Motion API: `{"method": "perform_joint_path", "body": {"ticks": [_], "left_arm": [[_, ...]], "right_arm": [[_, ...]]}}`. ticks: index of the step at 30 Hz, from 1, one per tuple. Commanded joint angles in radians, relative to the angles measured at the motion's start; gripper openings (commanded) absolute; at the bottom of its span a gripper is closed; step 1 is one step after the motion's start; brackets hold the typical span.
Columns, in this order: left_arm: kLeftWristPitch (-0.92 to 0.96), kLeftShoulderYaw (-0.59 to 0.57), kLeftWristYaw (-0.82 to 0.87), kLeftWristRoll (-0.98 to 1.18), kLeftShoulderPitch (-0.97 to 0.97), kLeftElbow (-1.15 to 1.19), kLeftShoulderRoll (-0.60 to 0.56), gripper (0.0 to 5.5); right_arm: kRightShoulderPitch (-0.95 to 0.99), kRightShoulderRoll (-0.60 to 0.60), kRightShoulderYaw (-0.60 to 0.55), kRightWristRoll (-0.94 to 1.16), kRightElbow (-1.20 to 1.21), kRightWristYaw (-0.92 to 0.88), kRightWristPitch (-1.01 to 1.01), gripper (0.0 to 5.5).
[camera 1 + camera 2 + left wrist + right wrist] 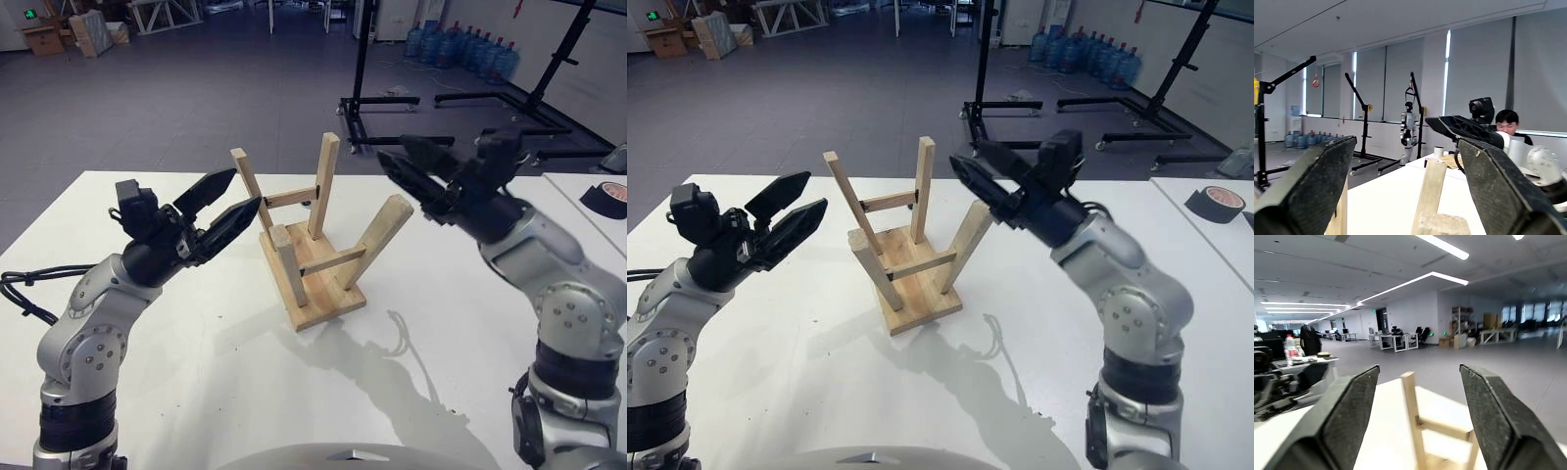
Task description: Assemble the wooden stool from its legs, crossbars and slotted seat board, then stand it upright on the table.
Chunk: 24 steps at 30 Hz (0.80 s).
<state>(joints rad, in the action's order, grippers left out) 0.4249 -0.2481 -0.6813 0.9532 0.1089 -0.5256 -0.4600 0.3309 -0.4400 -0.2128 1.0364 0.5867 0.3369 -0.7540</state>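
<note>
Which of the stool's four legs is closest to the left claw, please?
The near-left leg, just beyond the tips of the open left claw; the other three stand farther away.

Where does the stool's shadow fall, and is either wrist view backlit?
Left eye view: the stool casts its shadow on the table toward the near right. Left wrist view: backlit, left hand dark against the windows. Right wrist view: lit from ceiling strips overhead.

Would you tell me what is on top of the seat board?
Four legs rise from the seat board, joined by two visible crossbars. The board's face resting on the table is covered.
</note>
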Motion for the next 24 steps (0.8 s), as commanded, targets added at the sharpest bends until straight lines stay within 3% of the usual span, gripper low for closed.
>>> {"method": "perform_joint_path", "body": {"ticks": [1,4,12,19,24], "left_arm": [[0.009,0.052,0.021,-0.082,-0.002,0.032,-0.013,3.77],[0.008,0.114,0.056,-0.209,0.032,0.113,-0.023,3.77],[-0.05,0.221,0.099,-0.407,0.028,0.19,0.031,3.77],[0.052,0.312,-0.045,-0.285,-0.031,0.076,0.008,3.77],[0.106,0.394,-0.047,-0.268,0.061,0.085,0.067,3.77]], "right_arm": [[-0.084,0.08,0.123,0.019,0.063,-0.06,-0.024,3.01],[-0.137,0.086,0.2,-0.061,0.066,-0.071,-0.01,3.01],[-0.198,0.095,0.221,-0.177,0.018,-0.073,0.044,3.01],[-0.182,0.083,0.222,-0.34,-0.099,-0.09,0.089,3.01],[-0.079,0.062,0.275,-0.513,-0.289,0.002,0.21,3.01]]}}
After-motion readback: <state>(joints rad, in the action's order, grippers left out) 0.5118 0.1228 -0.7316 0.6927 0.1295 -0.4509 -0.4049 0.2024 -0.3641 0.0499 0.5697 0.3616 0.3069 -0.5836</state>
